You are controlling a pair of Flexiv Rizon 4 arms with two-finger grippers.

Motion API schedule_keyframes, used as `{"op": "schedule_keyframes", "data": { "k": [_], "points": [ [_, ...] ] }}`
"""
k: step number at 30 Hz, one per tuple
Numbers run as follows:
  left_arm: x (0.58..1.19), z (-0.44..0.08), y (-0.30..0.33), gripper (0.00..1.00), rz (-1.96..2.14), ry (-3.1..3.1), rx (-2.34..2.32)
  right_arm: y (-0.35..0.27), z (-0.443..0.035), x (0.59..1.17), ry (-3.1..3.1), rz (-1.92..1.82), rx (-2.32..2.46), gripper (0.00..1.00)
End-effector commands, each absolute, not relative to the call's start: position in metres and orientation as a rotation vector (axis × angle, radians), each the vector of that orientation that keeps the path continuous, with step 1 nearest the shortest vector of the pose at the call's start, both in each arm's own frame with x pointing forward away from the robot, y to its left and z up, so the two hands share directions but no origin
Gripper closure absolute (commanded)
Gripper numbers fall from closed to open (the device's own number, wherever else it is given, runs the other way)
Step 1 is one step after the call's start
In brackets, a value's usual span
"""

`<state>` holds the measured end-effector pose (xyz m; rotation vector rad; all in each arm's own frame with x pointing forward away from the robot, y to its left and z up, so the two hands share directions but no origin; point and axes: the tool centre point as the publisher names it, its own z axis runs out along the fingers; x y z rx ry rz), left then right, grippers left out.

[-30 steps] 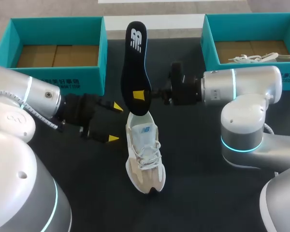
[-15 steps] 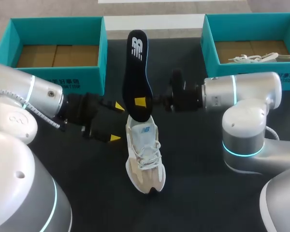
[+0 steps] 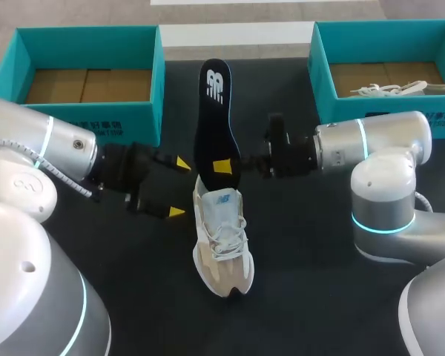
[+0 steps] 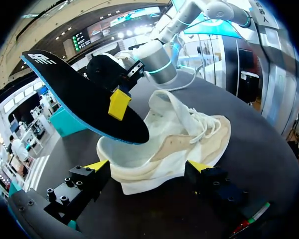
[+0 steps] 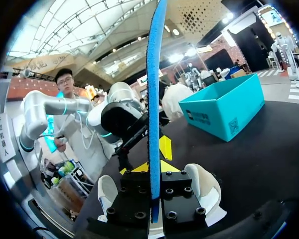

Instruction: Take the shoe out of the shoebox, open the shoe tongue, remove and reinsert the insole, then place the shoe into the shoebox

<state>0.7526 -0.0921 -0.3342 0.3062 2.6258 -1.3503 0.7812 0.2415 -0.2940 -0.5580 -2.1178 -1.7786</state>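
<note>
Right fingers (image 3: 222,166) clamp insole (image 3: 213,104) above shoe (image 3: 222,237); left fingers (image 3: 181,164) spread wide, empty.

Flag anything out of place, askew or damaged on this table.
Only the black insole stands out: it is outside the shoe, held on edge in the right gripper, lower end at the shoe's opening. That fits the task; nothing looks spilled or damaged.
</note>
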Motion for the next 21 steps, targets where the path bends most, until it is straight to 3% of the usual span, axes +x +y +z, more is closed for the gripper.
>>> {"op": "schedule_keyframes", "data": {
  "k": [1, 21],
  "points": [
    [0.752, -0.334, -0.093, 0.00, -1.345, 2.629, 0.305, 0.243, -0.298, 0.787, -2.107, -1.761, -0.542, 1.00],
    [0.752, -0.334, -0.093, 0.00, -1.345, 2.629, 0.305, 0.254, -0.327, 0.778, -2.040, -1.754, -0.547, 1.00]
  ]
}}
